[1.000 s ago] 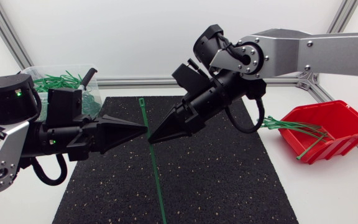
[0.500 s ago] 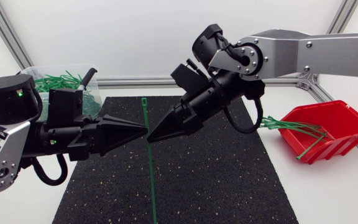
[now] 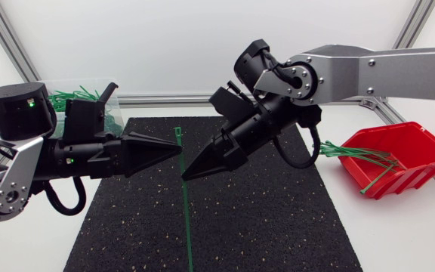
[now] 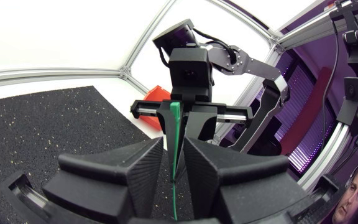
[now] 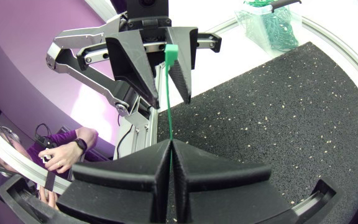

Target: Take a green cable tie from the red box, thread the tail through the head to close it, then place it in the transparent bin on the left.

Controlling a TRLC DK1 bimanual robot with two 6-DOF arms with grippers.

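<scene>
A long green cable tie [image 3: 186,219] hangs upright over the black mat [image 3: 263,227], its head [image 3: 177,131] uppermost. My right gripper [image 3: 186,175] is shut on its strap just below the head; in the right wrist view the strap [image 5: 168,99] rises from between the closed fingers. My left gripper [image 3: 180,149] points in from the left at the head's height. Its fingers stand slightly apart with the tie [image 4: 176,137] in the gap between them. The red box [image 3: 406,155] holds more green ties [image 3: 353,153]. The transparent bin [image 3: 89,106] stands at the back left.
The black mat covers the middle of the white table. The red box lies tilted at the right edge, with its ties spilling towards the mat. Aluminium frame rails [image 3: 165,98] run along the back.
My left gripper has opened off the tie and risen a little. My right gripper has shut on the strap and dropped slightly. The tie's lower end has swung a bit left.
</scene>
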